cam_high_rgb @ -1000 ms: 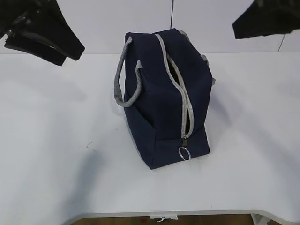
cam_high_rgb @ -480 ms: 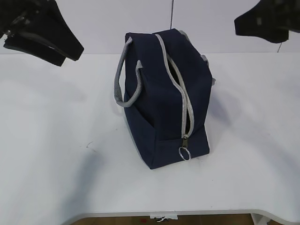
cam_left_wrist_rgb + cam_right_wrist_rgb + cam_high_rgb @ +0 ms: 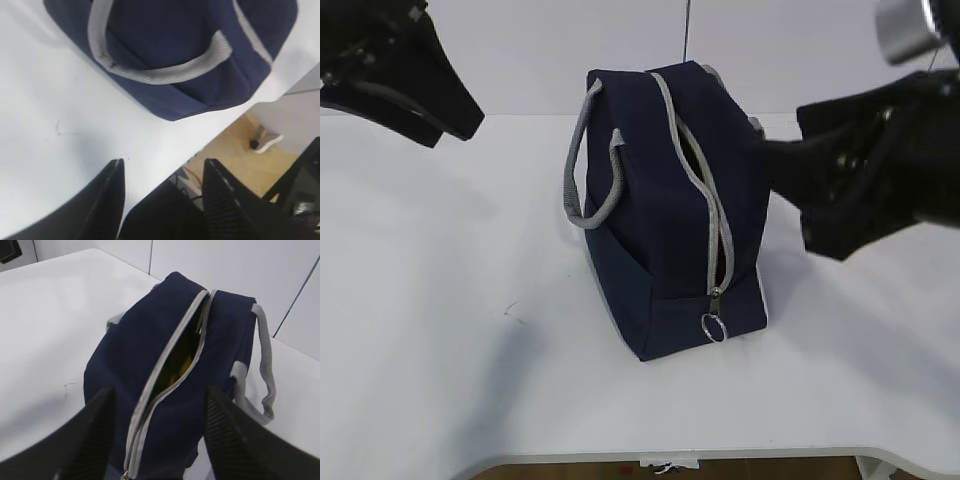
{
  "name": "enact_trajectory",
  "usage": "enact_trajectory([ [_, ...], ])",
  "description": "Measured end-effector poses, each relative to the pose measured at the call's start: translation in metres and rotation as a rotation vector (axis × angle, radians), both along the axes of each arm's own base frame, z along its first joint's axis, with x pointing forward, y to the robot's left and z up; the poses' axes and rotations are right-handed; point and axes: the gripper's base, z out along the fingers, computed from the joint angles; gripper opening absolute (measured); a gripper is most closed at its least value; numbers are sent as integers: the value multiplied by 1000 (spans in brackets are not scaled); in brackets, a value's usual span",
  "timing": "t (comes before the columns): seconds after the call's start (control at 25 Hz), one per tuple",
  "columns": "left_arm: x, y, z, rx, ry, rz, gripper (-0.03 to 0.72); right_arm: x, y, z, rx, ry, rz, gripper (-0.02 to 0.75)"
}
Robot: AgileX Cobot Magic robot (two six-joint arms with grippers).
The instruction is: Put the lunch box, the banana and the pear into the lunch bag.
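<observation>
The navy lunch bag [image 3: 660, 200] stands in the middle of the white table, grey handles to its left, its zipper partly open with the ring pull [image 3: 714, 326] at the near end. In the right wrist view the bag [image 3: 150, 340] shows something yellow [image 3: 182, 367] through the gap; I cannot tell whether it is banana or pear. The lunch box is hidden. My right gripper [image 3: 790, 190] is open and empty beside the bag's right side, its jaws to the right of the zipper [image 3: 160, 390]. My left gripper [image 3: 450, 125] is open and empty, high at the far left [image 3: 164, 162].
The white table [image 3: 440, 300] extends left and right of the bag. The left wrist view shows the bag's side with a handle [image 3: 165, 72] and the table's edge [image 3: 220, 122], with the floor beyond it. A white wall stands behind.
My right arm has come down from the top right corner to the bag's right side. My left arm has drawn back slightly to the left. The bag has not moved.
</observation>
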Motion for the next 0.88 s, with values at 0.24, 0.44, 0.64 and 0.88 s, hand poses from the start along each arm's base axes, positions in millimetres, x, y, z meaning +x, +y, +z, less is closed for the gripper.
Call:
enact_trajectory([
  [0.24,2,5,-3,71,-13,12,381,-14,-10,-47,7,-46,-29,436],
  [0.44,2,6,-4,83,-15,14,381,-27,-21,-82,31,-13,-56,435],
  [0.64,2,6,-4,83,-13,13,381,-32,-15,-106,2,32,30,435],
  [0.88,2,6,-4,82,-10,19,380,-21,-3,-136,15,129,47,435],
])
